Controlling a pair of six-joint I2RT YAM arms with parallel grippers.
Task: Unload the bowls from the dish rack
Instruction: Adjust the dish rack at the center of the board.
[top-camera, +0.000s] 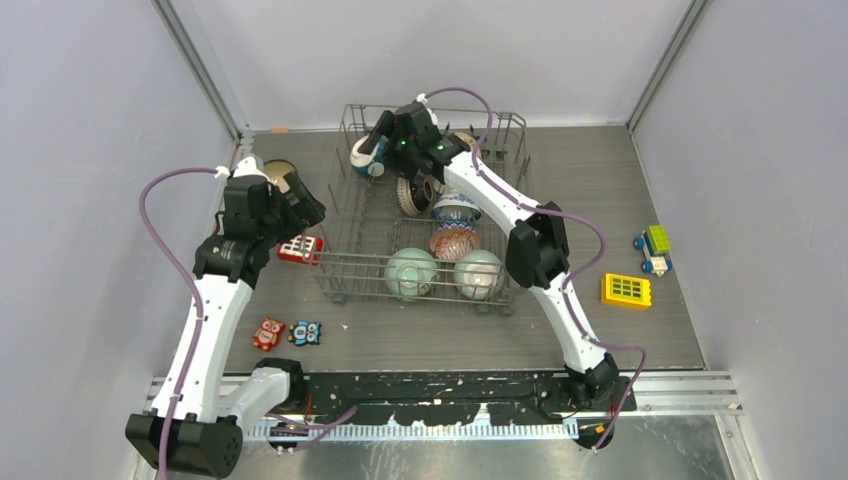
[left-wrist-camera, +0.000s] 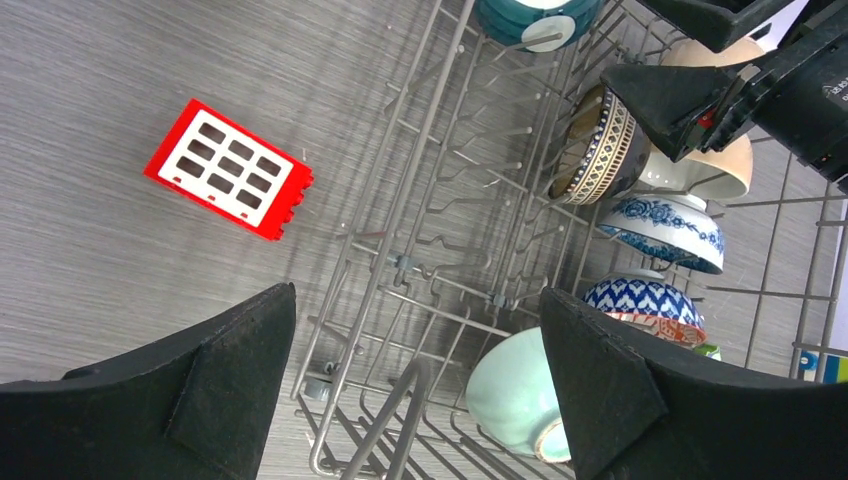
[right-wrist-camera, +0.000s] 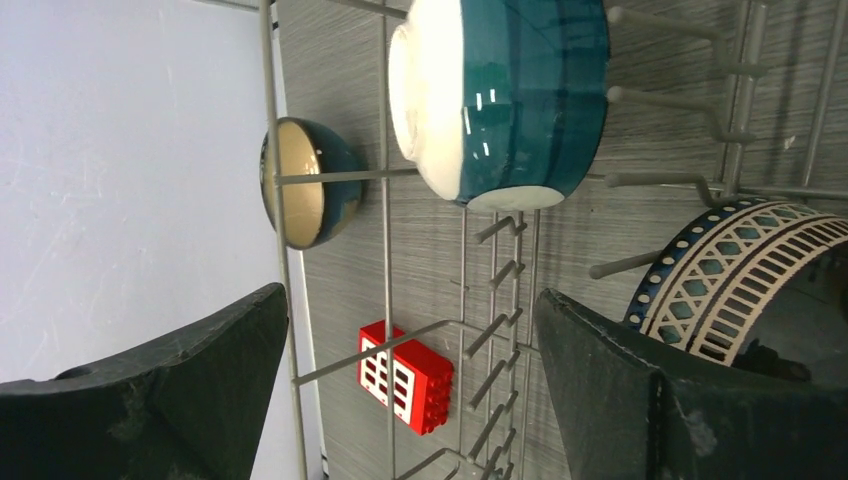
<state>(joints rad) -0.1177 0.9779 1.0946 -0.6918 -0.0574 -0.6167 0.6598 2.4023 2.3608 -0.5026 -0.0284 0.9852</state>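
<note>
The grey wire dish rack (top-camera: 350, 262) stands mid-table and holds several bowls. Two pale green bowls (top-camera: 411, 272) sit along its front. Behind them are a red patterned one (top-camera: 452, 241), a blue-and-white one (top-camera: 455, 208) and a dark banded one (top-camera: 412, 192). A teal-and-white bowl (top-camera: 365, 156) stands on edge in the far left corner. My right gripper (top-camera: 378, 138) hovers open just above that teal bowl (right-wrist-camera: 510, 95), holding nothing. My left gripper (top-camera: 306, 210) is open and empty over the rack's left side (left-wrist-camera: 400, 265). A pale green bowl (left-wrist-camera: 515, 395) lies below and away from its fingers.
A dark bowl with a tan inside (top-camera: 280, 175) sits on the table outside the rack's far left corner. A red block (top-camera: 300, 248) lies against the rack's left side, with two owl figures (top-camera: 288, 332) nearer me. A yellow block (top-camera: 626, 289) and toy pieces (top-camera: 654, 250) lie right.
</note>
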